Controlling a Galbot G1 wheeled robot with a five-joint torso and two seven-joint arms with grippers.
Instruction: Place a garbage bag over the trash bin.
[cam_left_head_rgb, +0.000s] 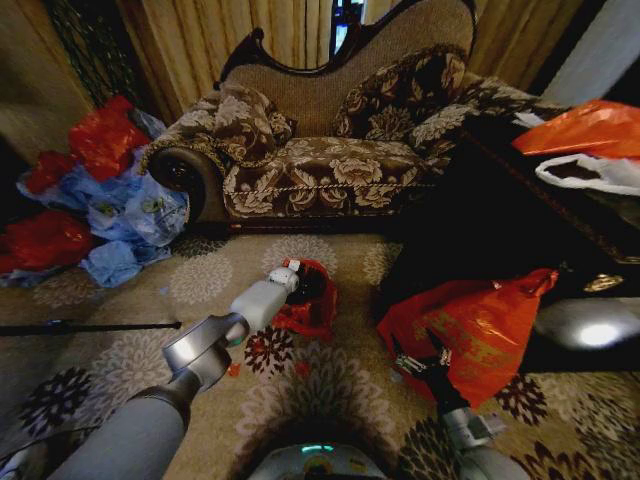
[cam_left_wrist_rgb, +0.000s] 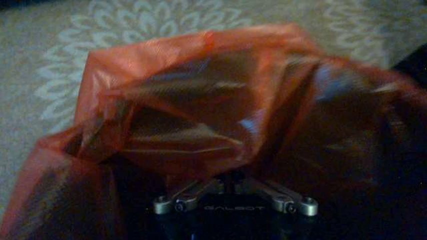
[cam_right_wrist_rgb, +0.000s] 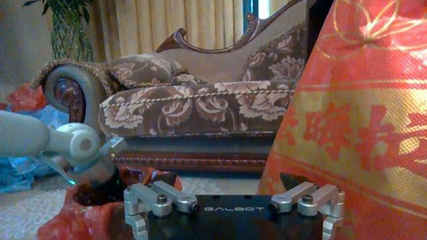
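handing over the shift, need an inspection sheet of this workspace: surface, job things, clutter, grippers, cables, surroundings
surface: patterned floral carpet, dark table at the right.
job things: garbage bag, thin red plastic, crumpled around the trash bin, a dark shape inside; whether the rim is fully covered cannot be told.
clutter: large orange-red printed bag standing on the carpet; pile of red and blue bags left of the sofa; orange and white bags at the right.
grippers: left gripper down in the garbage bag, fingers pinched together; right gripper low beside the printed bag, fingers spread, empty.
cables: nothing seen.
surroundings: floral sofa, curtains behind.
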